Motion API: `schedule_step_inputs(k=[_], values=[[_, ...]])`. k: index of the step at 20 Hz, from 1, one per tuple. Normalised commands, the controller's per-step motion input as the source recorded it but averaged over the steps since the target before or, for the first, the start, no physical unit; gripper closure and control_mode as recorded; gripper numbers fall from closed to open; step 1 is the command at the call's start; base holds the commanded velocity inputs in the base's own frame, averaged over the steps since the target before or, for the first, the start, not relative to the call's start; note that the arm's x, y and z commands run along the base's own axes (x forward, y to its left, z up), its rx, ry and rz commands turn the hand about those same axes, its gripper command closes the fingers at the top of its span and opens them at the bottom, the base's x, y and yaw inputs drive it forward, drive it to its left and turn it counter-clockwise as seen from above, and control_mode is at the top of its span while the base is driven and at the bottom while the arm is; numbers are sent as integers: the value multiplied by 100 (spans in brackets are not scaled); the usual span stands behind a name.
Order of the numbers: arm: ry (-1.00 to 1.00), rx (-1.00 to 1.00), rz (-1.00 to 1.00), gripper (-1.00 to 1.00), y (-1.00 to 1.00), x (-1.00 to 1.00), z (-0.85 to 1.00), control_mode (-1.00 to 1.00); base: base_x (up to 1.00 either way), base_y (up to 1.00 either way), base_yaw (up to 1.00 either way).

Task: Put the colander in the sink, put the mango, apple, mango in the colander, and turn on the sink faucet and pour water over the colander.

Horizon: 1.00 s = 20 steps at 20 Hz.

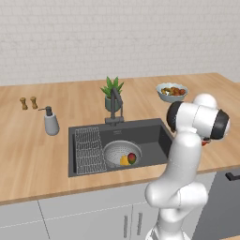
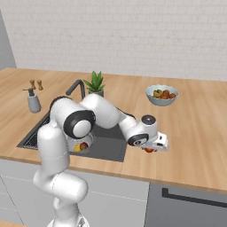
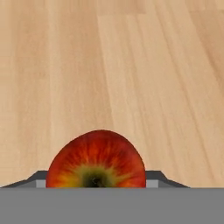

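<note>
Currently we take the sink (image 1: pixel 154 136) as the landmark and read the scene from left to right. To its left on the table (image 1: pixel 28 145) stand the soap pump bottle (image 1: pixel 50 123) and, further left, two small shakers (image 1: pixel 28 102). Inside the sink, the wire grid rack (image 1: pixel 89 150) lies along the left side and the colander (image 1: pixel 116 151) sits beside it, already holding two fruits, one yellow and one red-green (image 1: pixel 128 159); we cannot tell from here which fruits they are. Behind the sink rise the sink faucet (image 1: pixel 115 105) and a potted plant (image 1: pixel 111 89). Further right and back stands the pale fruit bowl (image 1: pixel 172 92).

To the right of the sink, near the front edge of the table, the gripper (image 2: pixel 150 150) hangs low over the apple (image 3: pixel 96 162). In the hand view the apple sits directly between the fingers, on the wood.

We judge the step in hand to be the pick-up of this fruit, the colander being already placed in the sink. The next move calls for a firm closure, a straight lift, and a carry leftward over the sink rim to the colander; the faucet remains untouched.

The fingers stand partly open around the apple; we cannot tell whether they touch it yet.
</note>
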Motion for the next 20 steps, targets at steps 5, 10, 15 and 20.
schedule_step_inputs(k=[5,10,15,20], values=[[-13,2,19,100,76,-25,34,-100,0,0,0],[-7,2,24,100,100,-25,47,-100,0,0,0],[0,4,28,100,100,-18,48,-100,0,0,0],[0,5,28,100,100,-3,52,-100,0,0,0]])
